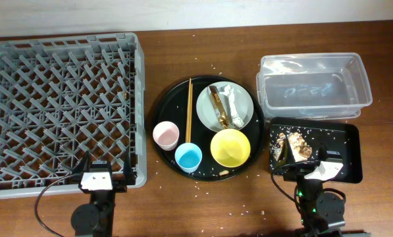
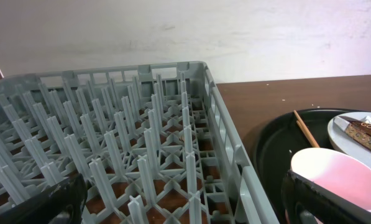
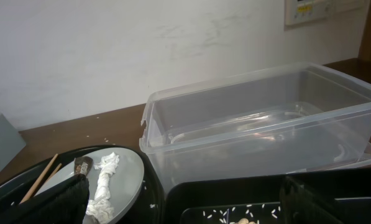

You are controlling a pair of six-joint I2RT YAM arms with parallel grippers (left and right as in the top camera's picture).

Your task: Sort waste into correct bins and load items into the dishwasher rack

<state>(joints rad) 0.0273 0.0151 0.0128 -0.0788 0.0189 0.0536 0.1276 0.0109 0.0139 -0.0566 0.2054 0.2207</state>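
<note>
The grey dishwasher rack (image 1: 64, 108) (image 2: 129, 124) is on the left. A pink cup (image 1: 165, 135) (image 2: 340, 177), a blue cup (image 1: 188, 157), a yellow bowl (image 1: 230, 147) and chopsticks (image 1: 189, 108) lie on a round tray. The plate (image 1: 245, 108) (image 3: 129, 171) holds the gold-brown wrapper (image 1: 216, 100) and the white tissue (image 1: 233, 108) (image 3: 104, 177). The clear tub (image 1: 314, 85) (image 3: 260, 124) stands behind the black rectangular tray (image 1: 347, 141), which holds brown scraps (image 1: 293, 146). My left gripper (image 1: 105, 166) (image 2: 185, 199) is open over the rack's near right corner. My right gripper (image 1: 307, 161) (image 3: 185, 199) is open over the black tray.
The large round black tray (image 1: 176, 105) (image 2: 272, 149) sits between the rack and the bins. White rice grains are scattered on the wooden table and in both trays. A wall runs along the far table edge.
</note>
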